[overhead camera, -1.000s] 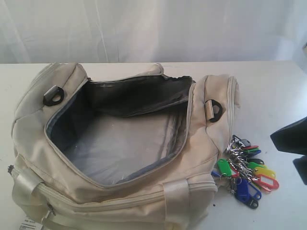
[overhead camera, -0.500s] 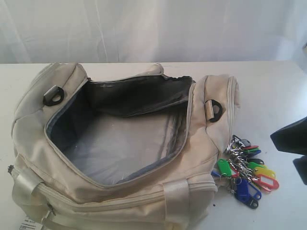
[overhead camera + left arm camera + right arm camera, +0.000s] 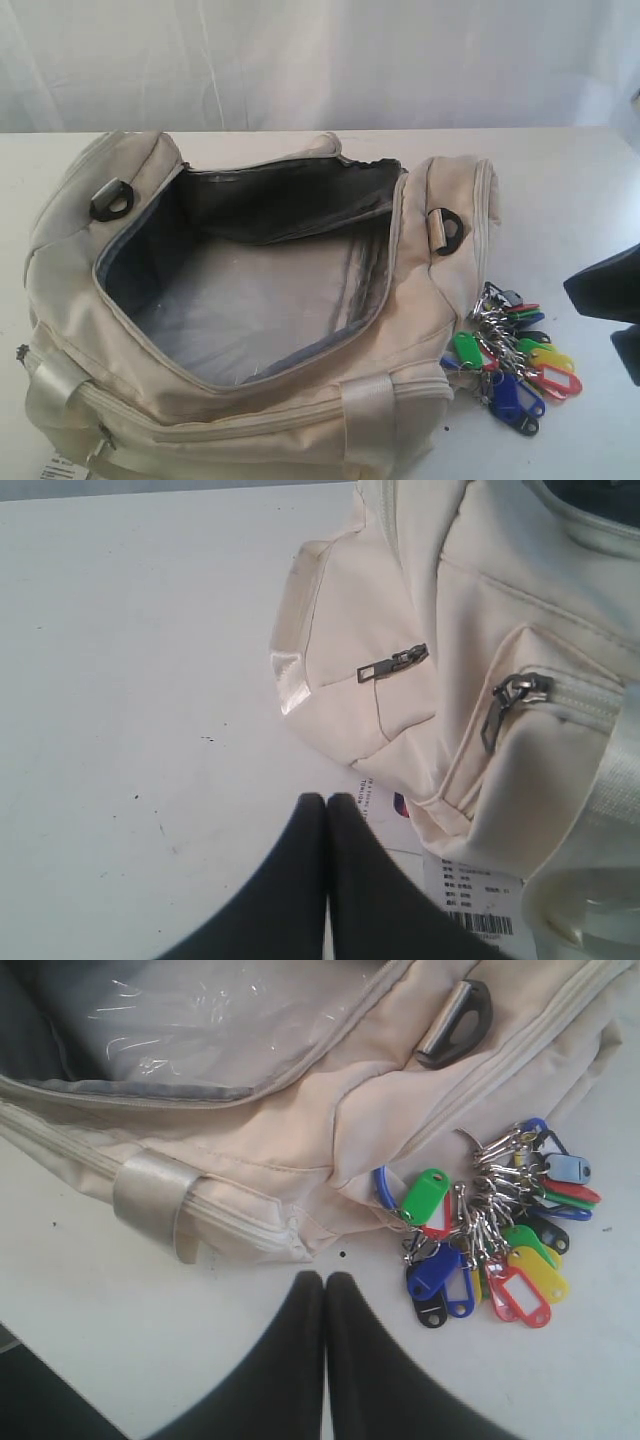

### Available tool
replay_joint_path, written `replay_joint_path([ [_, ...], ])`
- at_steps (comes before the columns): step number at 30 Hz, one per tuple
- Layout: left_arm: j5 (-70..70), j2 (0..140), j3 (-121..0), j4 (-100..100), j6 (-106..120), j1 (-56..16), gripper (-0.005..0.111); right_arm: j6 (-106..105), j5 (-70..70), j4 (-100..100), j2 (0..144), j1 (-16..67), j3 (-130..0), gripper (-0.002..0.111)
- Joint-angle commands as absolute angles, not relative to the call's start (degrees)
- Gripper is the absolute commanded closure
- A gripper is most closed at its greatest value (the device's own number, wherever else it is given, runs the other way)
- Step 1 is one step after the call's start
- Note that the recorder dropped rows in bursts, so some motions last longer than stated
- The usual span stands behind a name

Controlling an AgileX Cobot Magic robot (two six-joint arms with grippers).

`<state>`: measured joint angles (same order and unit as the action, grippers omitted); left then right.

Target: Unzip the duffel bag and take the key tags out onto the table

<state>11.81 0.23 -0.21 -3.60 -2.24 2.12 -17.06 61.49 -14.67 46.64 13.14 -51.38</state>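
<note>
The cream duffel bag (image 3: 250, 300) lies on the white table (image 3: 560, 190) with its zip flap folded back, and its grey lining shows bare. The key tags (image 3: 510, 355) rest on the table against the bag's right end, a bunch of blue, green, yellow, red and black tags on silver rings (image 3: 490, 1235). My right gripper (image 3: 325, 1278) is shut and empty, hovering over the table a short way from the tags; the exterior view shows its dark body (image 3: 610, 290) at the right edge. Nearly shut, my left gripper (image 3: 326, 800) hangs beside the bag's (image 3: 480, 660) left end.
Paper labels with a barcode (image 3: 470, 900) lie by the bag's left end near the left gripper. Two metal zipper pulls (image 3: 395, 663) hang on that side of the bag. A white curtain (image 3: 320, 60) closes off the back of the table.
</note>
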Motion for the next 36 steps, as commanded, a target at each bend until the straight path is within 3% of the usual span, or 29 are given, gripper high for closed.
replay_joint_path([
  [1,11.53,0.0,0.0,-4.0,-2.79,4.66,0.107,-17.06,61.17,-14.98,46.17,13.11,-51.22,0.108],
  [10,11.53,0.0,0.0,-4.0,-2.79,6.66,0.107,-17.06,61.17,-15.43,40.16,11.23,-51.22,0.108],
  [19,11.53,0.0,0.0,-4.0,-2.79,6.64,0.107,-17.06,61.17,-15.43,22.53,2.09,-51.22,0.108],
  [30,11.53,0.0,0.0,-4.0,-2.79,6.64,0.107,-17.06,60.9,-15.56,12.64,1.67,-50.42,0.108],
  [36,11.53,0.0,0.0,-4.0,-2.79,6.64,0.107,-17.06,57.28,-14.83,9.75,1.67,-43.21,0.108],
])
